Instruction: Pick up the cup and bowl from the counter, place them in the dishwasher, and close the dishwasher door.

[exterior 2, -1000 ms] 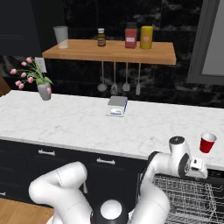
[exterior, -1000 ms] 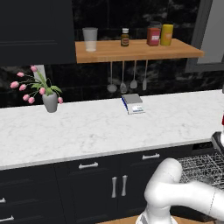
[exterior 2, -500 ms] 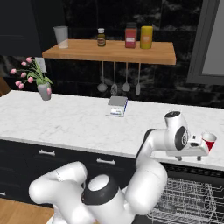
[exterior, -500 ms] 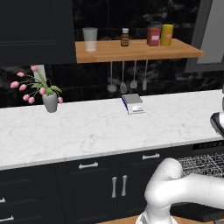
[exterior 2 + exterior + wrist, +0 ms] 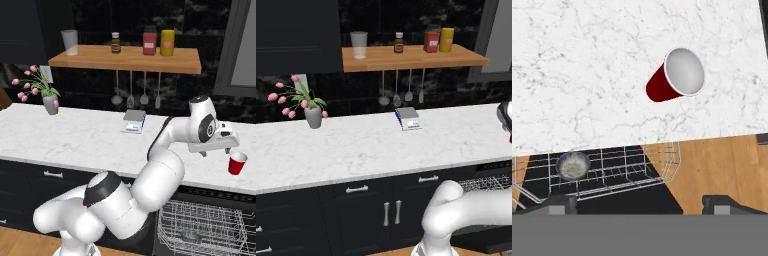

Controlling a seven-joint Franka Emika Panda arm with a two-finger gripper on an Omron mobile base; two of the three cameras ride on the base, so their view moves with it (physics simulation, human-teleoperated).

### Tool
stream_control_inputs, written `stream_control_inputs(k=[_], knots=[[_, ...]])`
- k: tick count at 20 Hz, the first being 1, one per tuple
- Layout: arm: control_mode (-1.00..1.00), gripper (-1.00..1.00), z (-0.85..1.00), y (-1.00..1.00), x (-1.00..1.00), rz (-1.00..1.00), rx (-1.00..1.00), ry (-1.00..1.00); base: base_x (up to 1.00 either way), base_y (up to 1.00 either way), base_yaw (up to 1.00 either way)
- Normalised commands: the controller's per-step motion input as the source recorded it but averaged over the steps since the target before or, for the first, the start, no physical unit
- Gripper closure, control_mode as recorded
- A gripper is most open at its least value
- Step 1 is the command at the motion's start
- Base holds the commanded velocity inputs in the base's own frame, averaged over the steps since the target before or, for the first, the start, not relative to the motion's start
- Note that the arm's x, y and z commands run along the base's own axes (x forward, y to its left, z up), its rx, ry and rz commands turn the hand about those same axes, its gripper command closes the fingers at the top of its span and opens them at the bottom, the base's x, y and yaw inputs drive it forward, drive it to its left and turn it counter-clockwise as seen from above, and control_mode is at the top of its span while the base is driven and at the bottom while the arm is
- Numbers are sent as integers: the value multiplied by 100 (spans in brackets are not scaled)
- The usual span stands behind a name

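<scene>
Off to the side of the claw sits the red cup, upright on the marble surface. Claw's wide open, holding nothing. Bowl already rests in the dishwasher rack underneath.

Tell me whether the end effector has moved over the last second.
Yes. In the right base view the end effector has risen from beside the dishwasher rack to above the counter, nearer the red cup.

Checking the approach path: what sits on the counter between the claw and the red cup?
Nothing. In the right base view the open claw hangs just left of the red cup, with bare marble counter between them.
</scene>
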Motion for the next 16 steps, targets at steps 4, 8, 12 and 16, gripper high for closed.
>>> stream_control_inputs(k=[4, 8, 12, 16], knots=[[-100, -100, 57, 10, 32, 4, 6, 0, 0, 0, 0], [-100, -100, -11, -9, 59, 0, 9, -1, 0, 0, 0], [-100, -100, -28, 0, 44, 1, 1, -17, 0, 0, 0], [-100, -100, -44, -17, 21, -1, 0, -8, 0, 0, 0]])
